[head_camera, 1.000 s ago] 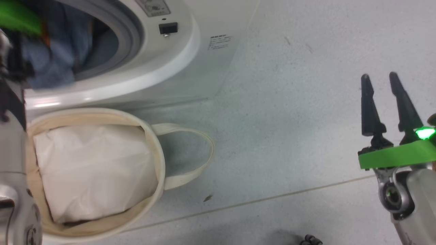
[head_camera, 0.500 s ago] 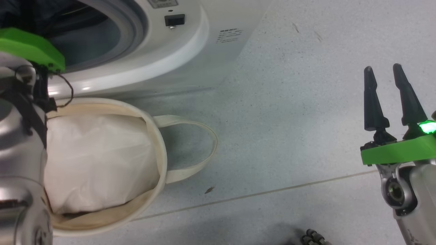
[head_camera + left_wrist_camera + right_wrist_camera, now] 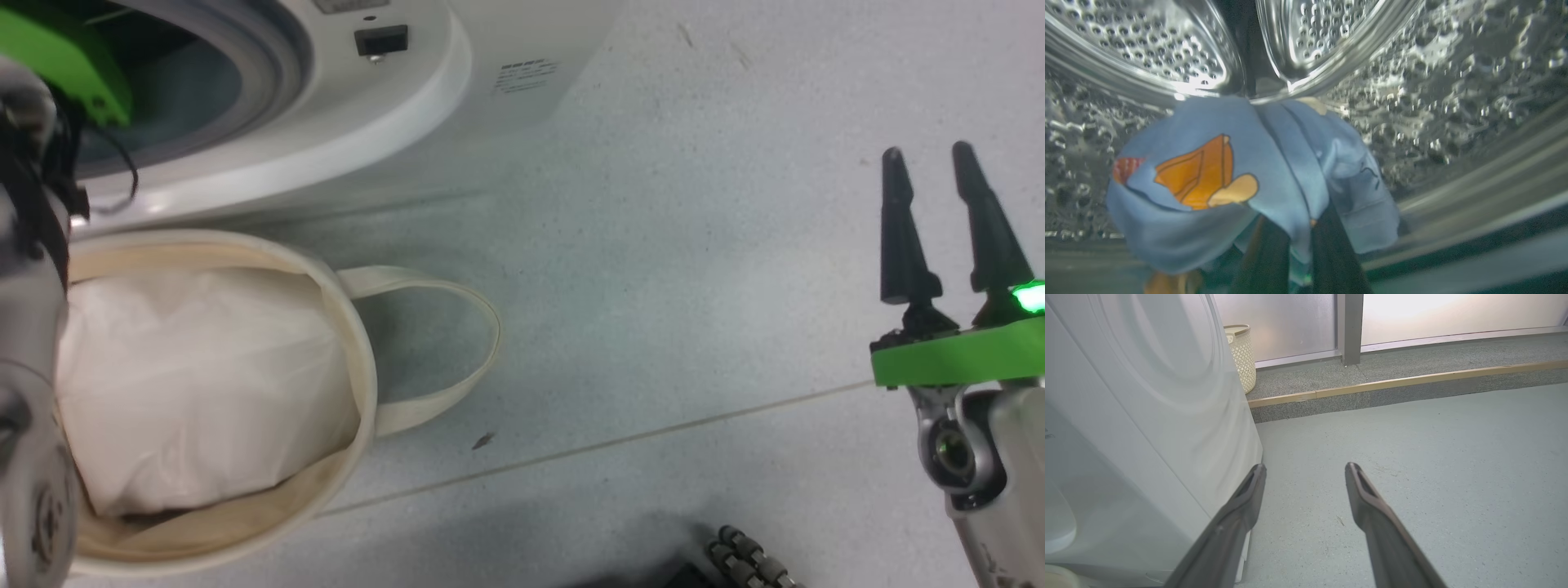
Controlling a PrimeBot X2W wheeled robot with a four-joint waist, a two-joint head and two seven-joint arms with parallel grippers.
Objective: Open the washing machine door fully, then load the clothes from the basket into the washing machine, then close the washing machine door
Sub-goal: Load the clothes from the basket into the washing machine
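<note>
The white washing machine [image 3: 392, 122] stands at the top left with its grey-rimmed opening [image 3: 269, 65] uncovered. My left arm [image 3: 28, 269] reaches into that opening. Inside the perforated steel drum [image 3: 1453, 81], my left gripper [image 3: 1298, 222] is shut on the light blue clothes [image 3: 1274, 155] with orange patches, which hang just over the drum's bottom. The cream basket [image 3: 359, 351] sits on the floor in front of the machine and holds a white cloth bundle [image 3: 196, 384]. My right gripper [image 3: 928, 153] hovers open over bare floor far to the right. The washing machine door is out of view.
Grey floor [image 3: 653, 286] stretches right of the machine. In the right wrist view my right gripper [image 3: 1305, 467] points along the machine's side panel [image 3: 1147, 416] toward a raised step [image 3: 1392, 381] and a cream perforated hamper [image 3: 1241, 355]. A dark ribbed object [image 3: 747, 559] lies at the bottom edge.
My left gripper has carried the blue clothes from the mouth of the opening down into the drum. The head camera has shifted slightly. The right gripper stays open in place.
</note>
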